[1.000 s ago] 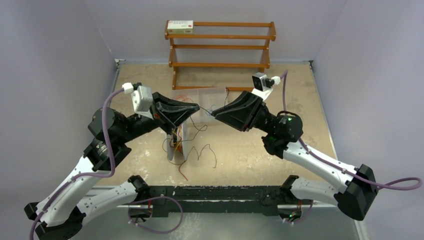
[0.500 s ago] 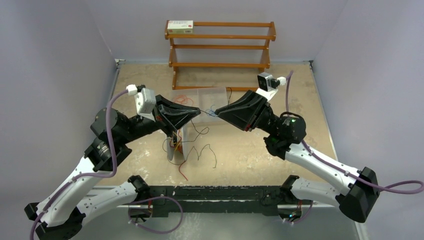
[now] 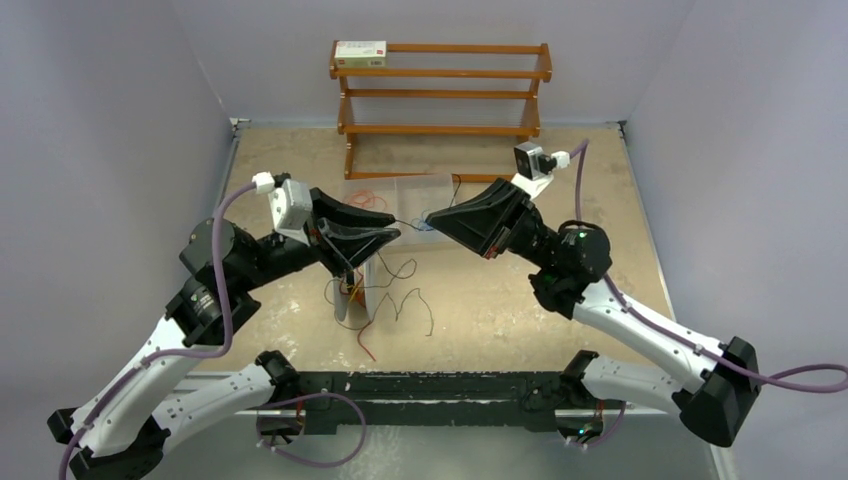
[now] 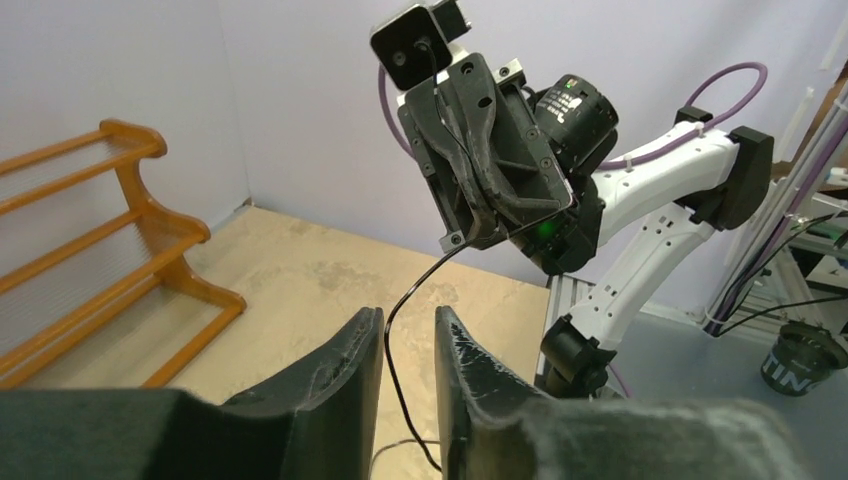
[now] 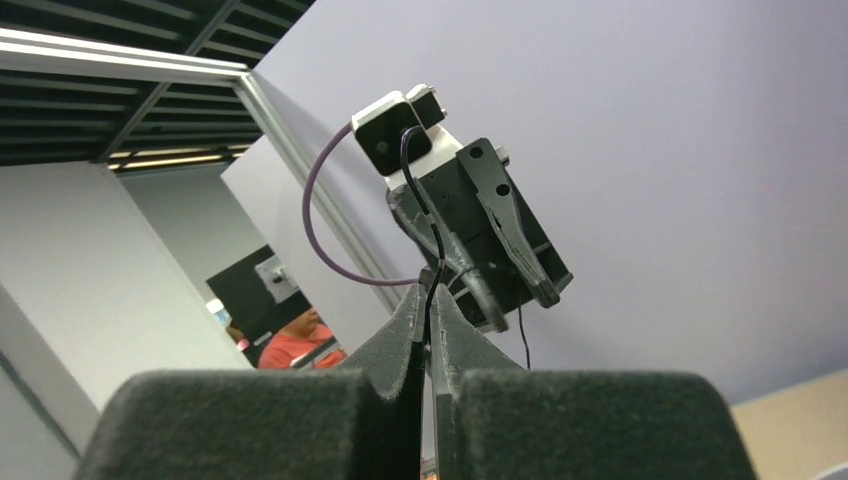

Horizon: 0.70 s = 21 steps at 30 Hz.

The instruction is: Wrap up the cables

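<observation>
right gripper (image 5: 428, 305): we see it pinching the thin black flexible wire (image 4: 387, 350).
left gripper (image 4: 408, 318): fingers slightly parted, wire runs through the gap.
wire location: strung midair between both grippers, above beige table (image 3: 520, 300).

Wooden rack (image 3: 440, 94), small box (image 3: 360, 53) on top, clear tub (image 3: 425, 195)

A: Where does the rack (image 3: 440, 100) stand?
B: At the back of the table (image 3: 600, 200), with a box (image 3: 360, 53) on the left end of its top shelf. A bin (image 3: 400, 182) sits just before it.
A: And the spool (image 3: 366, 275)?
B: Nearer, under the left gripper (image 3: 397, 232), with loose cables (image 3: 405, 300) lying to its right. One cable (image 3: 412, 222) spans from that gripper to the right gripper (image 3: 426, 220)
</observation>
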Available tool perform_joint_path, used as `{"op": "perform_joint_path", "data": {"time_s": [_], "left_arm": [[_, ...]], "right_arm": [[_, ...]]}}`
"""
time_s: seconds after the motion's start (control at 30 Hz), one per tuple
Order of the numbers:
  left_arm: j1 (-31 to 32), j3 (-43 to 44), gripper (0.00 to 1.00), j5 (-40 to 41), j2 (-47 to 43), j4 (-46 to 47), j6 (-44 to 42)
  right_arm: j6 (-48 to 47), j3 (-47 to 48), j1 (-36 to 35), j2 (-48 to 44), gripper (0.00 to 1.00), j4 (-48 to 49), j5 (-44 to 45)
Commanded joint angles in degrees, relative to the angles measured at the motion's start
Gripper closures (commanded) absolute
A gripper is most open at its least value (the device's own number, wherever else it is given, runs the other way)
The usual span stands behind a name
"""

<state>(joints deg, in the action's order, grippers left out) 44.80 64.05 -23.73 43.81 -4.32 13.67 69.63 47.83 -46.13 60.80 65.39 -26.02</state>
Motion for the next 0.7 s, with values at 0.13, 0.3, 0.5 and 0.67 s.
{"op": "perform_joint_path", "data": {"time_s": [0.13,0.3,0.5,0.67], "left_arm": [[0.1,-0.2,0.5,10.1,-2.8,-5.2,-0.1],[0.1,0.9,0.37,19.8,-4.7,-11.7,1.1],[0.1,0.9,0.32,29.8,-6.3,-17.8,5.5],[0.1,-0.3,0.29,40.1,-7.2,-23.5,10.9]], "right_arm": [[-12.0,5.5,0.0,-6.7,1.0,-18.6,3.7],[-27.0,13.3,0.0,-10.2,1.0,-40.6,12.1],[-40.3,21.7,0.0,-14.1,1.0,-61.1,27.5],[-50.1,28.9,0.0,-16.4,1.0,-72.7,41.4]]}}
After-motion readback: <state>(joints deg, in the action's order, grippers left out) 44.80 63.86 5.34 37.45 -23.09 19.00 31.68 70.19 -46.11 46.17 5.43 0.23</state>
